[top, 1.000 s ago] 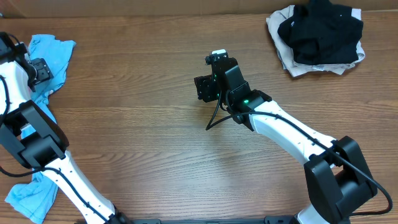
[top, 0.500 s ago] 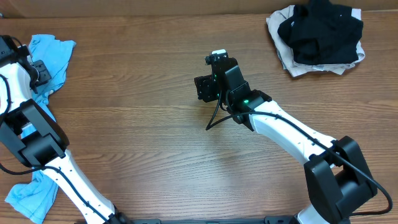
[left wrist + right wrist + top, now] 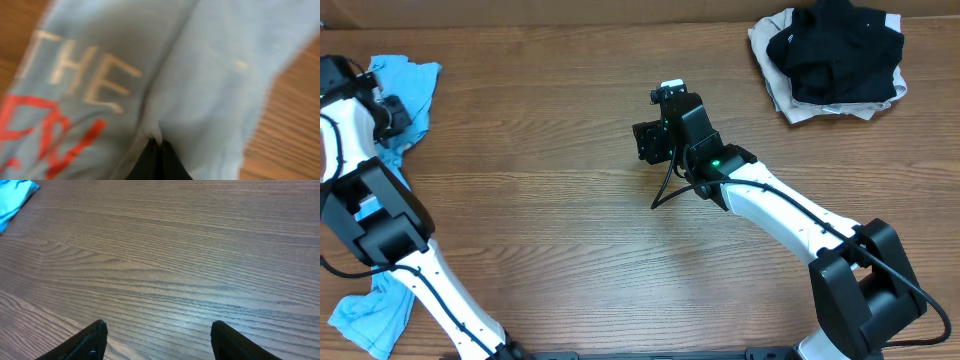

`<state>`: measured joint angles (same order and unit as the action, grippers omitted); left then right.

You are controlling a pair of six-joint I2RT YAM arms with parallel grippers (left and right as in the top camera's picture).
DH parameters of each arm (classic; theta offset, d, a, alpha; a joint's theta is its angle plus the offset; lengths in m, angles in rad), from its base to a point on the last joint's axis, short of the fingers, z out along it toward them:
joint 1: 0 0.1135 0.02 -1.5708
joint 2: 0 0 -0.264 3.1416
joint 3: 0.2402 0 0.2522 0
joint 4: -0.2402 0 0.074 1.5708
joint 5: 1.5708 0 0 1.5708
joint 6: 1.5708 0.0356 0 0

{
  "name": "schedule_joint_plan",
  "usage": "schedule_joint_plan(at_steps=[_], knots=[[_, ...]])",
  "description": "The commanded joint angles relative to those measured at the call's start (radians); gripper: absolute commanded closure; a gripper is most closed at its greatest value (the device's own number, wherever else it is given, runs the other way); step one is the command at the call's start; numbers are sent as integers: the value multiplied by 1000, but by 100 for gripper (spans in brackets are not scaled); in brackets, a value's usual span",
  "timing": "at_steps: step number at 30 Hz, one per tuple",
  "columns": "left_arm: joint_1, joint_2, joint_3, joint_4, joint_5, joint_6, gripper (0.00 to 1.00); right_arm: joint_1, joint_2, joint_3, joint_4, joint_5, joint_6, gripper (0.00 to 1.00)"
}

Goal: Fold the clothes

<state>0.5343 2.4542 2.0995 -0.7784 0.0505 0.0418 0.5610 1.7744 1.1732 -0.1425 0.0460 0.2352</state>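
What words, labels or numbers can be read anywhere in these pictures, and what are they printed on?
"THE": pale block letters on the light blue T-shirt, seen in the left wrist view.
Red-orange lettering below it on the same shirt: cut off by the picture edge and blurred, not readable.
Overhead and right wrist views: no readable text.
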Motion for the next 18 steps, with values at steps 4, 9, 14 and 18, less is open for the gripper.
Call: schedule_joint_plan(at_steps=[4,9,14,18], knots=[[-176,-151,-2,-32,184,-44,96,-53,-56,24,-35,11,6,31],[-326,-224,-2,-61,248,-47,96,-119,-171,25,-125,-29,36,31],[-496,-248,-2,-63,333,-65,96,-206,-273,25,-237,-57,84,30],[-632,-242,-2,-63,341,-80,96,-294,-330,25,-340,-121,84,29]])
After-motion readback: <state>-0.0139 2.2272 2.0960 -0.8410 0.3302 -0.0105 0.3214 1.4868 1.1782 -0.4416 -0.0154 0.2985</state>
